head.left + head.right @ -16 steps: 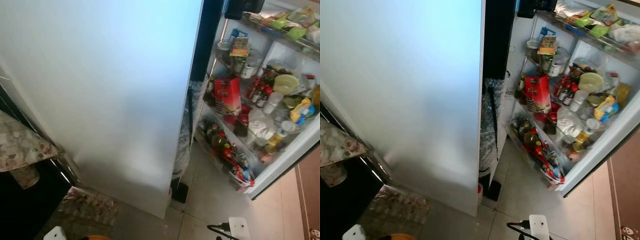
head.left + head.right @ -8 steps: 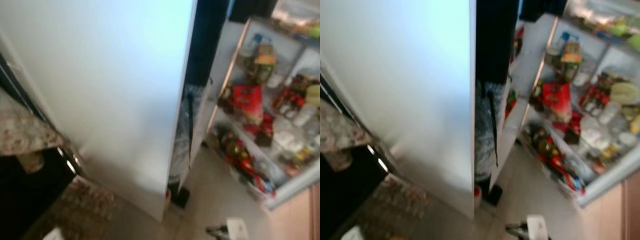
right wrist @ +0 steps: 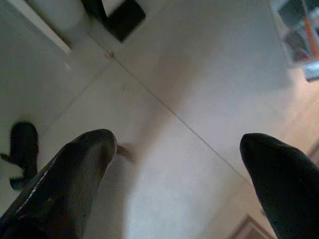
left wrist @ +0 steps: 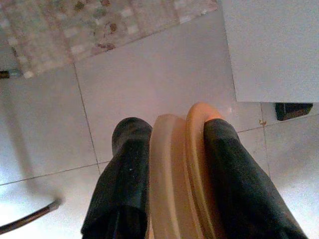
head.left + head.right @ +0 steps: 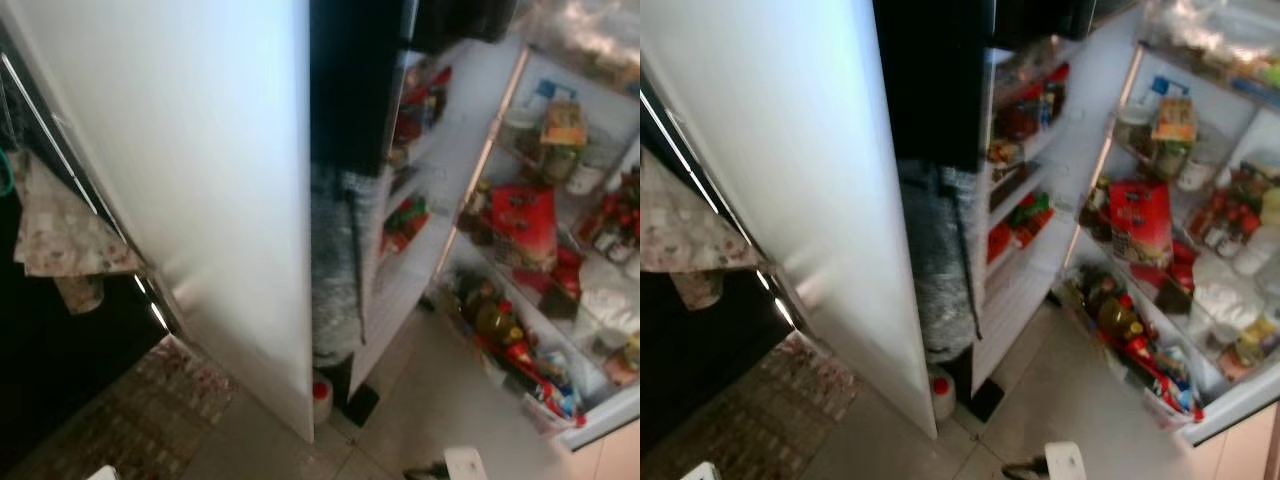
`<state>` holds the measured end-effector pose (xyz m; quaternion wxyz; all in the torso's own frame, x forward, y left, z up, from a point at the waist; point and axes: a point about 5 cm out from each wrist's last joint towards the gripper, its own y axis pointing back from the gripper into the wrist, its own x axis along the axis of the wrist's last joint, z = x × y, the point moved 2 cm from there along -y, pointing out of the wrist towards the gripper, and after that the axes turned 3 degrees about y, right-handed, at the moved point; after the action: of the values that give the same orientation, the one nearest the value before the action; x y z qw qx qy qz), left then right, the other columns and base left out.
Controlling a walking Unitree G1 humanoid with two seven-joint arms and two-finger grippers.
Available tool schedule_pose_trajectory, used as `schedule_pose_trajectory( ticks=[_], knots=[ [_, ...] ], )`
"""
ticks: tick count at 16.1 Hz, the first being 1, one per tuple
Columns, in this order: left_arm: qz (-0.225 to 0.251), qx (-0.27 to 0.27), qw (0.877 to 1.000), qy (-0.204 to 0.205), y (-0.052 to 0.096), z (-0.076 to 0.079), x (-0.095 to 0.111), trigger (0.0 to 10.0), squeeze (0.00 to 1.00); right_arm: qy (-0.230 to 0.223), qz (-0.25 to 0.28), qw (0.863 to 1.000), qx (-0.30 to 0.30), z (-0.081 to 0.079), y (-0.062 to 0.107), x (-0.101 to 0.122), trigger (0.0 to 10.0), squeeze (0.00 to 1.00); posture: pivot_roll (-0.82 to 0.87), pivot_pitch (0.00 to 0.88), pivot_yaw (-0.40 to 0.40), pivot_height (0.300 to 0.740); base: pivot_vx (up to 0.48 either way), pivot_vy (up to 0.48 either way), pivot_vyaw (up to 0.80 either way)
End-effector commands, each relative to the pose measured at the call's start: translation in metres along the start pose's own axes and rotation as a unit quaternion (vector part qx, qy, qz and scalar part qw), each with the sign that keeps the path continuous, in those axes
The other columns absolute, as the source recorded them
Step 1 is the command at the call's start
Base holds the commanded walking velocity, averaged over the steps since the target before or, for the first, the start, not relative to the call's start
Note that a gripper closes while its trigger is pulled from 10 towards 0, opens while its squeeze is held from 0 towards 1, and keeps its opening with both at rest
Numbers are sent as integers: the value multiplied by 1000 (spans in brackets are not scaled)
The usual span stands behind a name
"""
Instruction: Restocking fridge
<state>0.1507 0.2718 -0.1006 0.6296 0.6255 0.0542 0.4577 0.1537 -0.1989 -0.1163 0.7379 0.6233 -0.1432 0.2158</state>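
The tall white fridge (image 5: pixel 200 180) stands with its door (image 5: pixel 560 250) swung wide to the robot's right, the door racks crowded with a red carton (image 5: pixel 522 218), jars and bottles, while the lit inner shelves (image 5: pixel 1025 130) hold red and green packages. The left gripper (image 4: pixel 172 137) hangs low over the pale tiled floor (image 4: pixel 149 74), near a patterned rug (image 4: pixel 99 25), its two black fingers clamped on the rim of an orange-and-tan round plastic object (image 4: pixel 182 174). The right gripper (image 3: pixel 179 144) also points at the floor, fingers spread wide apart and grasping nothing, with a small red-capped white bottle (image 5: pixel 940 392) standing at the fridge's foot.
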Motion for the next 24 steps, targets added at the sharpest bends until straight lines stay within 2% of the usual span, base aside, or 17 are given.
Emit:
schedule_pose_trajectory(
  ticks=[1,4,6,9,12,13,17,19,20,24],
  knots=[
    [-7,-8,1000,-6,-1,7,-3,10000,0,-1,-14,1000,-5,5,2,-11,10000,0,-5,0,52,740,0,-379,0],
    [-8,-8,1000,-5,-1,7,-4,10000,0,8,-16,1000,-1,4,2,-11,10000,0,-11,0,50,740,0,-352,0],
    [-8,-8,1000,-5,-1,7,-5,10000,0,25,-13,1000,3,4,2,-10,10000,0,-14,0,48,740,0,-351,669],
    [-8,-8,1000,-2,-1,7,-7,10000,0,4,-13,1000,5,4,2,-11,10000,0,-17,0,45,740,0,-351,267],
    [-7,-7,1000,2,-1,7,-6,10000,0,18,-10,1000,12,3,2,-9,10000,0,-15,0,41,740,0,-352,138],
    [-5,-7,1000,4,-1,7,-5,10000,0,36,-6,999,16,3,1,-6,10000,0,-13,0,41,740,0,-352,800],
    [-1,-3,1000,11,-1,7,-3,10000,0,34,-4,999,19,3,1,-4,10000,0,-26,0,39,740,0,-347,800],
    [4,0,1000,19,-2,8,-2,10000,0,18,-1,1000,23,3,0,-2,10000,0,-27,0,30,740,0,-337,750],
    [5,-1,1000,20,-2,8,-1,10000,0,4,-2,1000,24,4,0,-2,10000,0,-25,0,27,740,0,-337,0],
    [4,-2,1000,22,-2,10,-2,10000,0,6,2,1000,30,5,0,0,10000,0,-22,0,24,740,0,-322,0]
  ],
)
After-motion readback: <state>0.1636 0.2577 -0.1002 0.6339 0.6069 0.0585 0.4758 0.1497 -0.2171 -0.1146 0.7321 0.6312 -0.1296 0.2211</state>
